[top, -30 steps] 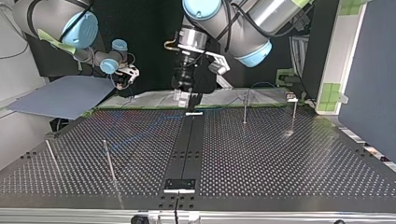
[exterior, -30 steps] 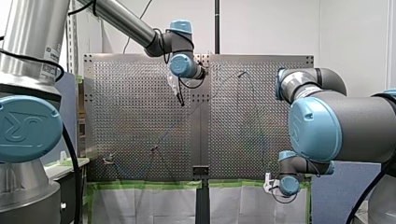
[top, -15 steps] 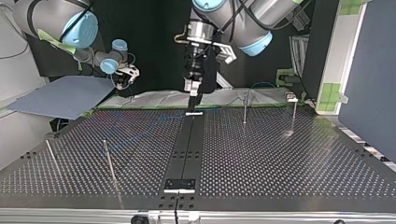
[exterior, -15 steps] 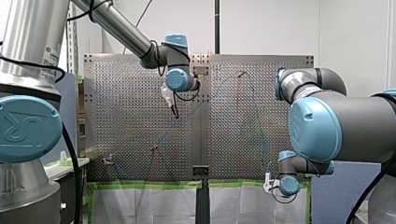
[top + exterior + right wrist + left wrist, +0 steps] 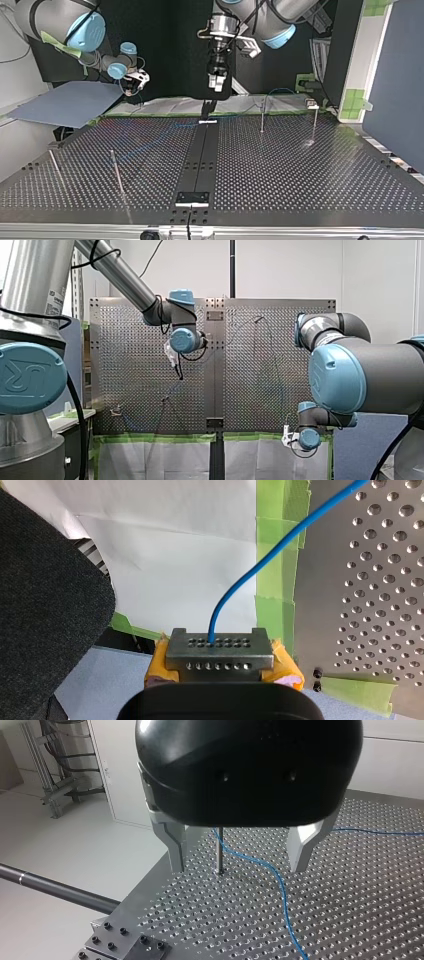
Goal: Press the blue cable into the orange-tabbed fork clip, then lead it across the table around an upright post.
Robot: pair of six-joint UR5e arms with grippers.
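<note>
Left end effector [image 5: 237, 867] hung open, its two metal fingers [image 5: 175, 847] spread wide and gripping nothing. A thin upright metal post [image 5: 218, 851] stood on the perforated metal tabletop [image 5: 360, 920] in the gap between them, nearer one finger. A thin blue cable [image 5: 281, 892] lay on the tabletop just beside the post; whether they touched could not be told. Its long axis ran from beyond the post toward the wrist camera in a slack curve. Right end effector [image 5: 219, 642] was closed on a grey metal block between yellow-orange pads [image 5: 283, 666]. From there the cable rose straight ahead, then slanted off over the green tape [image 5: 272, 555] toward the perforated sheet. In the front view my left arm sloped down from the upper left to a bent wrist over the tabletop's left panel, end effector pointing down, clear of the surface. My right arm was folded low, its wrist at the tabletop's near edge at the front view's lower right. A blue joint cap [image 5: 27, 376] bore a raised letter R, and a white label [image 5: 52, 307] on the silver tube above it was too small to read.
</note>
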